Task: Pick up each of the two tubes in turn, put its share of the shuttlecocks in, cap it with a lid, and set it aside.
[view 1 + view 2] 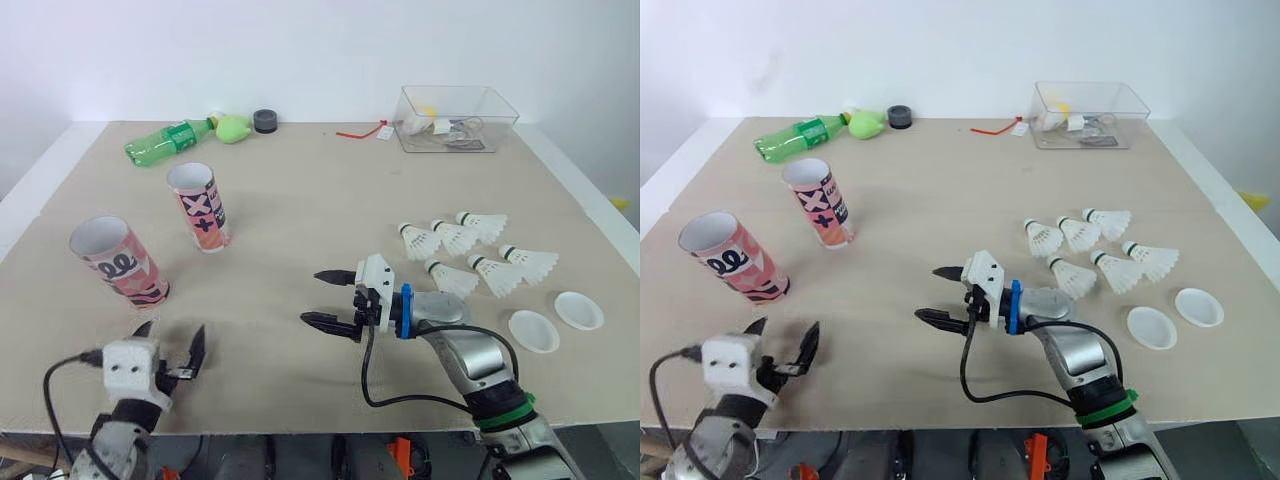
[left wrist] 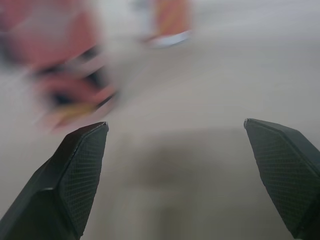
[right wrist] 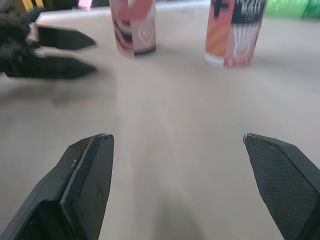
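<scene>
1. Your left pincer (image 1: pixel 170 338) is released: fingers spread wide, nothing between them. It sits low over the tabletop (image 1: pixel 300 200) by the front edge, just in front of the near tube (image 1: pixel 120 262).
2. Your right pincer (image 1: pixel 312 298) is released too & empty. It points toward your left over the middle of the tabletop, apart from every item.
3. Both tubes stand upright on the left side, mouths open & up, both uncapped. The near tube is pink w/ black print. The far tube (image 1: pixel 200 207) is behind it & to its right, marked w/ X's and a plus.
4. Six shuttlecocks (image 1: pixel 470 255) lie in a loose cluster on the right half, corks toward the left, feathers toward the right.
5. Two white lids (image 1: pixel 533 331) lie flat side by side, front-right of the cluster, not touching each other.
6. Along the back edge:
   - a green bottle (image 1: pixel 170 141) on its side
   - a black round piece (image 1: pixel 265 121)
   - a clear box (image 1: pixel 455 118) w/ small bits inside
7. What each view gives you:
   - Head views: the whole layout, incl. lids & shuttlecocks.
   - R wrist view: looks level across the tabletop. You get the tubes' side print and the left pincer side-on, fingers parted.
   - L wrist view: its own two fingers wide apart, w/ the tubes blurred beyond.
</scene>
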Motion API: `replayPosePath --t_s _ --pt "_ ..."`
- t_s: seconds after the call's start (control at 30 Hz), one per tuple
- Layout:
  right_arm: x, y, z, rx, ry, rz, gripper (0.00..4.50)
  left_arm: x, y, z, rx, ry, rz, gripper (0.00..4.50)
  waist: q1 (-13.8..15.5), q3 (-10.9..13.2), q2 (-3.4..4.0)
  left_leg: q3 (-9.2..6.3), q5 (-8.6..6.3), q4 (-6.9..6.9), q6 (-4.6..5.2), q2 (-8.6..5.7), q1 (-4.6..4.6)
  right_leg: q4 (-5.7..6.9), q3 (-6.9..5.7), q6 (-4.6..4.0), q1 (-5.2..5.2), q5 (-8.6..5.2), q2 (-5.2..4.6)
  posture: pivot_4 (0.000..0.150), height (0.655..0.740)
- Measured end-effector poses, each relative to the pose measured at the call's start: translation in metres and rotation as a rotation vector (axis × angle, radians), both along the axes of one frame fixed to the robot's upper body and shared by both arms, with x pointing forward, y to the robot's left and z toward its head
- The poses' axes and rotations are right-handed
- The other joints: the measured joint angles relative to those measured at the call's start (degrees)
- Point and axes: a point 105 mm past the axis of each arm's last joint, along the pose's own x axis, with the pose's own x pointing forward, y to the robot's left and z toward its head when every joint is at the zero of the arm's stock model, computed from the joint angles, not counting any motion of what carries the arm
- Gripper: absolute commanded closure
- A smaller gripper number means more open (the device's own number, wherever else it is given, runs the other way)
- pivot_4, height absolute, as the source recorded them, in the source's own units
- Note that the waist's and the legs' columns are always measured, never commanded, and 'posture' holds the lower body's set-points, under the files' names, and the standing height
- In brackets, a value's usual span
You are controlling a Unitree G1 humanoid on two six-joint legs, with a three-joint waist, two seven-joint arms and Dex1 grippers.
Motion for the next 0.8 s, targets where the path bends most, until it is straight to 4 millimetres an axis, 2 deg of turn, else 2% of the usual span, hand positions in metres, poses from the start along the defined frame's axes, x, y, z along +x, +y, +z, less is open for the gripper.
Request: replayPosePath --t_s 0.1,0.23,0.43,0.7,0.8 --pt "0.003 -0.003 -0.001 -0.023 -0.004 0.022 0.06 -0.002 0.008 -0.002 -0.029 -0.005 0.073 0.00 -0.03 0.01 -0.02 -0.06 0.01 0.00 0.02 0.07 0.02 0.02 -0.04 -0.08 -0.01 -0.03 0.12 0.150 0.7400" --pt "0.009 -0.007 0.001 -0.048 -0.020 0.043 0.06 0.009 0.018 -0.004 -0.064 -0.023 0.104 0.00 -0.10 0.01 -0.03 -0.12 0.02 0.00 0.03 0.18 0.03 0.05 -0.03 -0.15 -0.02 0.02 0.48 0.150 0.7400" --pt "0.011 -0.007 0.006 -0.053 -0.041 0.055 0.06 0.032 0.031 0.001 -0.097 -0.057 0.092 0.00 -0.18 0.01 -0.03 -0.14 0.01 -0.03 0.02 0.22 0.01 0.07 -0.02 -0.06 -0.03 0.09 0.54 0.150 0.7400" --pt "0.012 -0.012 0.004 -0.061 -0.038 0.035 0.06 0.044 0.054 0.006 -0.054 -0.051 0.068 0.00 -0.19 0.00 -0.05 -0.08 0.01 -0.03 0.01 0.20 0.02 0.07 -0.01 -0.26 -0.03 0.26 0.42 0.150 0.7400" --pt "0.012 -0.013 0.002 -0.059 -0.034 0.025 0.06 0.054 0.061 0.008 -0.035 -0.040 0.042 0.00 -0.16 0.00 -0.07 -0.12 0.04 -0.03 -0.03 0.25 0.02 0.07 -0.06 -0.36 -0.04 0.30 0.46 0.150 0.7400"
